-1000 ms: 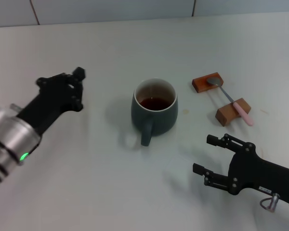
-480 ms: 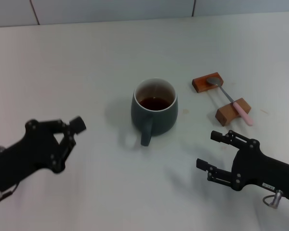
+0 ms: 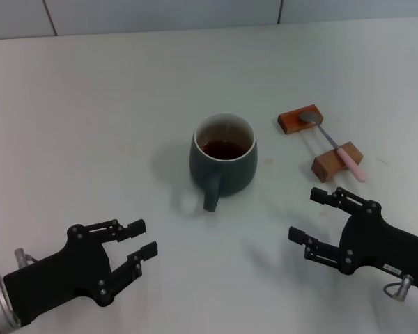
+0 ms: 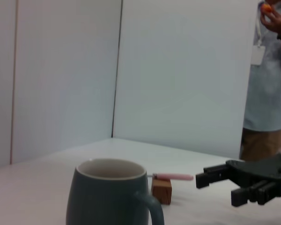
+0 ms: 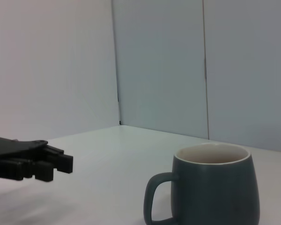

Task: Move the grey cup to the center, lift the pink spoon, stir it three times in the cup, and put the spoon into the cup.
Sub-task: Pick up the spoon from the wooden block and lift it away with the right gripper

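Left end effector [image 3: 139, 239] now nearer, white table [image 3: 125, 90].

Blue-grey cup [image 3: 224, 158], white inside; pink-handled spoon [image 3: 337, 149]; brown, perhaps wooden, blocks [image 3: 338, 161].

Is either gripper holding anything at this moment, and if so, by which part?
Nothing is held. The left gripper is nearly closed and the right gripper open, both apart from the grey cup; the pink spoon lies across two wooden blocks.
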Robot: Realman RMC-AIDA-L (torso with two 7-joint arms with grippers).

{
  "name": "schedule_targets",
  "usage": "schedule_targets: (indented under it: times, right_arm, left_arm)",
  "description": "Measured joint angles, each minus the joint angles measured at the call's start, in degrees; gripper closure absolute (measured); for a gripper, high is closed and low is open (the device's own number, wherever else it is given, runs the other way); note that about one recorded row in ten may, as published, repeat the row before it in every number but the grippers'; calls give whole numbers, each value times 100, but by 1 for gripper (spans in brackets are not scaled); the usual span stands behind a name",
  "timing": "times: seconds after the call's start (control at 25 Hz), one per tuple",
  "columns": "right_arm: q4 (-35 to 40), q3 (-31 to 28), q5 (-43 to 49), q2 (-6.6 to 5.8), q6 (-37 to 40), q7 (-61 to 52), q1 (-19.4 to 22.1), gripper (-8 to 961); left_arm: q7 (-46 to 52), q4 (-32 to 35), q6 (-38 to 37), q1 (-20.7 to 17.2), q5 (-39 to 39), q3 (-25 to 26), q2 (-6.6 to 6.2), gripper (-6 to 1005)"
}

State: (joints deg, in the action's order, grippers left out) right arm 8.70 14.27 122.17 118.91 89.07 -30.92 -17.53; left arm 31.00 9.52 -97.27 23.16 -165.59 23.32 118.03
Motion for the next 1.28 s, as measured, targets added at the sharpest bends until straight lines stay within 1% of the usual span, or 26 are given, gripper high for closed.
schedule_targets:
  times: [0.08, 0.24, 0.48, 0.68, 1.12, 1.2, 1.28]
  right_arm:
    - [0, -1, -1, 0, 2, -1, 11, 171]
    - [-16, -3, -1, 0, 3, -2, 24, 171]
    - [-40, -4, -1, 4, 5, -3, 32, 170]
    - [-47, -4, -1, 8, 11, -52, 31, 170]
    - [-51, -3, -1, 9, 20, -76, 41, 170]
    - [-52, -13, 0, 9, 106, -77, 66, 170]
    - [-55, -84, 0, 9, 371, -144, 107, 170]
  left_arm:
    - [34, -3, 55, 20, 1, -31, 0, 767]
    - [38, 9, 59, 22, 6, -16, -4, 560]
    - [37, 15, 107, 21, 10, 2, -11, 324]
    - [23, 21, 135, 15, 10, -5, -17, 178]
    - [25, 40, 251, 25, 9, -42, -25, 178]
    - [25, 43, 259, 24, 9, -44, -25, 178]
    - [39, 49, 264, 22, 9, -28, -26, 178]
